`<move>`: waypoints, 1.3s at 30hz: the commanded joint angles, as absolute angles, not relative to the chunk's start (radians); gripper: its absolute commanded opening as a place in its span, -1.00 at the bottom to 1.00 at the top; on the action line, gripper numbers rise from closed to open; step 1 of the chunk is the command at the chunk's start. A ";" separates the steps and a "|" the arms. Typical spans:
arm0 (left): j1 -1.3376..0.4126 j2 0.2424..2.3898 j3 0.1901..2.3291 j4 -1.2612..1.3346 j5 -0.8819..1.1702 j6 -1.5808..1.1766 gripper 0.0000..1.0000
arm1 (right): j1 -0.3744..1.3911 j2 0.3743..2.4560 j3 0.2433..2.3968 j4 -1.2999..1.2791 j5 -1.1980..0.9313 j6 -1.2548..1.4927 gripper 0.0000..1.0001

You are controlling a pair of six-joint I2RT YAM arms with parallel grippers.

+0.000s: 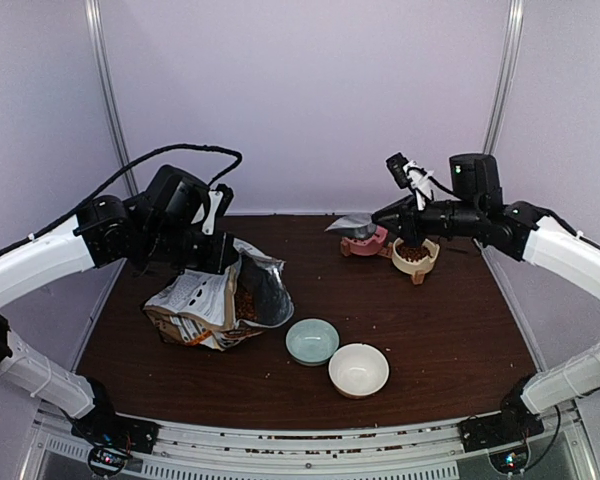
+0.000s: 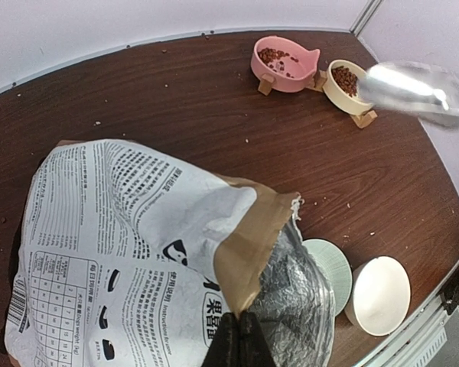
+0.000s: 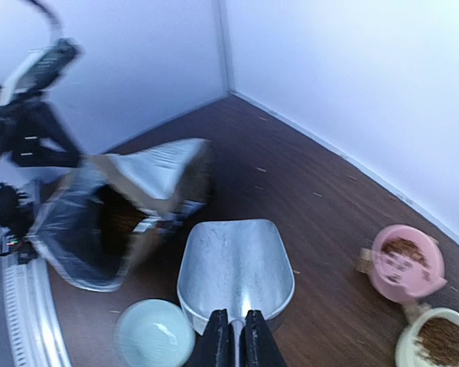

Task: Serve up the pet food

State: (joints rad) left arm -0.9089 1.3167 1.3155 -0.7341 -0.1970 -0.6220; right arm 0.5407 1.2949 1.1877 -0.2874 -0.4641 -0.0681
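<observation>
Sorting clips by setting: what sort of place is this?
Probably a robot test booth, not a home: plain pale walls with metal posts close in a brown table, with a pink pet bowl and a food bag staged on it.

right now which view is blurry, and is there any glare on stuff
Right wrist view: motion blur all over, worst on the dog-food bag. Left wrist view: bag print sharp, but the metal scoop is smeared and carries bright glare. Top external view: even light, soft shadows, mostly sharp.
</observation>
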 commanded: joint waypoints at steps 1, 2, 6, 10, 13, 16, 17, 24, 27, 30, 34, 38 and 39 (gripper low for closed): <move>-0.905 1.307 1.329 -0.642 -0.171 -0.613 -1.00 | 0.688 1.237 1.030 -0.076 -0.618 0.056 -1.00; -0.904 1.306 1.327 -0.640 -0.172 -0.613 -1.00 | 0.724 1.239 1.008 -0.045 -0.619 0.072 -1.00; -0.904 1.305 1.327 -0.634 -0.161 -0.602 -1.00 | 0.830 1.316 1.010 0.016 -0.598 0.099 -1.00; -0.904 1.309 1.325 -0.633 -0.155 -0.591 -1.00 | 0.911 1.462 1.129 -0.092 -0.533 0.025 -1.00; -0.904 1.309 1.328 -0.629 -0.135 -0.572 -0.94 | 0.956 1.601 1.260 -0.243 -0.458 -0.043 -1.00; -0.886 1.283 1.305 -0.648 -0.167 -0.543 -0.05 | 0.964 1.670 1.317 -0.297 -0.421 -0.049 -1.00; -0.859 1.261 1.273 -0.647 -0.171 -0.550 0.05 | 0.963 1.682 1.321 -0.301 -0.415 -0.046 -1.00; -0.496 1.059 0.938 -0.588 -0.072 -0.615 0.32 | 0.966 1.751 1.342 -0.333 -0.407 -0.054 -1.00; -0.357 1.028 0.828 -0.566 -0.054 -0.609 0.31 | 0.977 1.796 1.363 -0.329 -0.400 -0.059 -1.00; -0.279 1.043 0.739 -0.519 -0.037 -0.600 0.15 | 0.990 1.846 1.394 -0.332 -0.389 -0.067 -1.00; -0.242 1.088 0.646 -0.408 0.015 -0.576 -0.17 | 1.004 1.907 1.422 -0.295 -0.375 -0.072 -1.00; -0.241 1.137 0.578 -0.276 0.143 -0.544 -0.43 | 1.017 1.993 1.480 -0.277 -0.360 -0.080 -1.00; -0.242 1.152 0.578 -0.277 0.156 -0.532 -0.50 | 1.023 2.015 1.498 -0.269 -0.355 -0.081 -1.00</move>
State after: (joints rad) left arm -0.2417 1.0992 0.6144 -0.4171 0.0124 -0.5804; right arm 1.0023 1.9320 1.4422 -0.2615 -0.4019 -0.0616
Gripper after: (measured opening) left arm 0.297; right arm 0.043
